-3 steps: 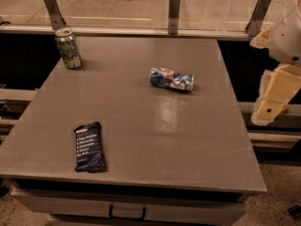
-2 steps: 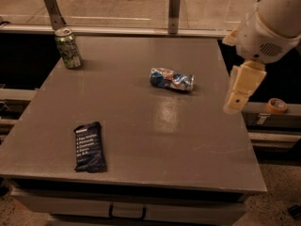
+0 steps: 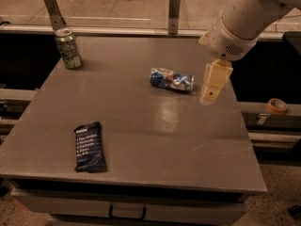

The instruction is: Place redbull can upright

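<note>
The redbull can (image 3: 171, 79) is a dented blue-and-silver can. It lies on its side on the grey table (image 3: 155, 131), right of centre toward the back. My gripper (image 3: 208, 97) hangs from the white arm (image 3: 240, 20) just to the right of the can. It points down, a little above the tabletop, and does not touch the can. It holds nothing that I can see.
A green patterned can (image 3: 68, 48) stands upright at the table's back left corner. A dark snack bar (image 3: 89, 146) lies flat at the front left. A roll of tape (image 3: 276, 106) sits on a ledge off the table's right side. A railing runs behind the table.
The arm has swung left from beyond the table's right edge to over the table, bringing the gripper close to the right end of the redbull can. The objects have not moved.
</note>
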Available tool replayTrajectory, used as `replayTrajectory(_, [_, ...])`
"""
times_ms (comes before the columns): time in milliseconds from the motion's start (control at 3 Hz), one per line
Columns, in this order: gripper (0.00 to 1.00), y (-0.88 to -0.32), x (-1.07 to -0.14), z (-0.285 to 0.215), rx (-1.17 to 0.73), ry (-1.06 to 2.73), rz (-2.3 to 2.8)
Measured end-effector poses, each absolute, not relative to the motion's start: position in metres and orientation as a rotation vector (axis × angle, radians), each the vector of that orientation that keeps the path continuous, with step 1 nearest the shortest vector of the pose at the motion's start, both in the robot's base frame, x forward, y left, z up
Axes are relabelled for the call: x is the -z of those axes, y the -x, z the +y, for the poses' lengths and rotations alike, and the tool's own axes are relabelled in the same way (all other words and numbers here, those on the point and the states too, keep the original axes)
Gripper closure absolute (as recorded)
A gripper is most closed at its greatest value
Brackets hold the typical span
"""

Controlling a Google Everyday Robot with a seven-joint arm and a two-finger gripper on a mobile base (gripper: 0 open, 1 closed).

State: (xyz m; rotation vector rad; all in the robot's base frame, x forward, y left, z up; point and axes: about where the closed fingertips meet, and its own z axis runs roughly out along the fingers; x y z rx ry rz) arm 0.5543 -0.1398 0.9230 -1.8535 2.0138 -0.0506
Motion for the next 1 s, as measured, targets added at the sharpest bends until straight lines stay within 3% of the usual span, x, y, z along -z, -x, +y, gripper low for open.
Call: replayTrajectory(1000, [0.00, -0.615, -0.886, -0.102, 0.004, 1.728, 2.132])
